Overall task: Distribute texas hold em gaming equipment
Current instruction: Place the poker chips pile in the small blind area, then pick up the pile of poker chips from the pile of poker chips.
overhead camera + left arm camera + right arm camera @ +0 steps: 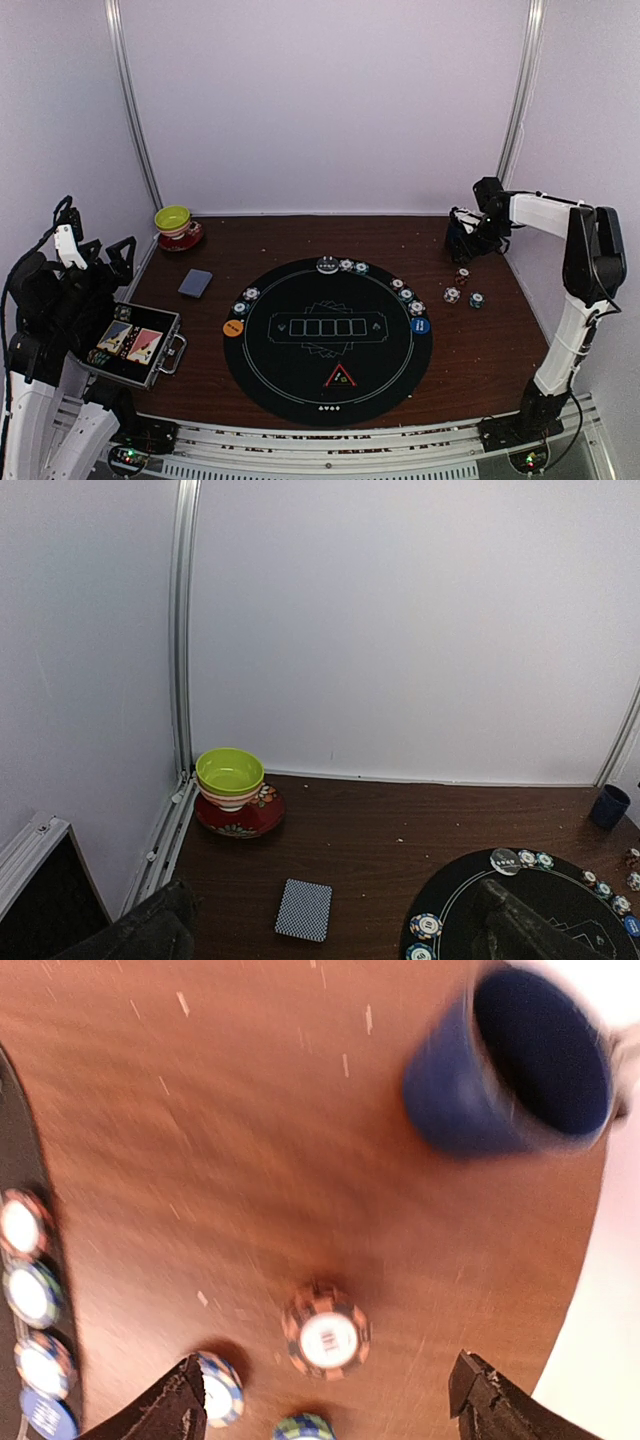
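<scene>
Red poker chip (326, 1332) under right gripper (328, 1388), fingers apart, arm extended far-right; left gripper (98, 242) held high, fingers wide

The left arm (40, 300) is mostly black: bulky motor housings sit above white lower links (30, 420), and a thin black cable (8, 290) loops along its outer side. The left end effector (95, 252) combines a white plate with black parts. Its fingers (150, 930) look dark and matte in the wrist view. The right arm (565, 335) has smooth white links joined by a rounded black housing (592, 250). It rises from a black base (512, 432) with a small green light (528, 460) beside it. The right end effector (465, 236) is black with white patches. Its fingers (180, 1405) are dark, with rough-edged tips.
</scene>
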Controlling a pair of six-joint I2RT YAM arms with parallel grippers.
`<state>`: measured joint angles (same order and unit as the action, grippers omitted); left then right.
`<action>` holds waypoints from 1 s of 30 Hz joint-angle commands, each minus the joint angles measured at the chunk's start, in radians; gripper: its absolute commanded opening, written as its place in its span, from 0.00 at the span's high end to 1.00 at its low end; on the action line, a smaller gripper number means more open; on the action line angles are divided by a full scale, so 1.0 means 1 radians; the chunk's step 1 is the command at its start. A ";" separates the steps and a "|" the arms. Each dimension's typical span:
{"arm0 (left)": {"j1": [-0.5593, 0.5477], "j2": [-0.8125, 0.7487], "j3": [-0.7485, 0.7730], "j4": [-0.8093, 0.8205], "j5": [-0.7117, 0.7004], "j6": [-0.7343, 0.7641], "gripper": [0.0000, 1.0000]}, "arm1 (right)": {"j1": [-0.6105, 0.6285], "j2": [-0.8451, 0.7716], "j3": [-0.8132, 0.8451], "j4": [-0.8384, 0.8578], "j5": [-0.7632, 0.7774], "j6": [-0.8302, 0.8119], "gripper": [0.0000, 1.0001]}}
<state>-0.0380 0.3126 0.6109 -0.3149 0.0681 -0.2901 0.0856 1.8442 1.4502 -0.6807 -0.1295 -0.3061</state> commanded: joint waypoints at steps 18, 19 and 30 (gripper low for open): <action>0.011 -0.012 -0.002 0.042 0.001 0.004 0.02 | -0.032 0.109 -0.022 -0.010 0.007 -0.001 0.24; 0.010 -0.013 -0.002 0.041 0.002 0.005 0.02 | -0.032 0.114 -0.021 -0.011 0.005 -0.001 0.25; 0.010 -0.013 -0.002 0.040 0.004 0.005 0.02 | -0.032 0.146 -0.018 -0.007 0.019 0.003 0.34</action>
<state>-0.0380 0.3119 0.6109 -0.3149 0.0677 -0.2897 0.0582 1.9881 1.4277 -0.7025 -0.1329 -0.3103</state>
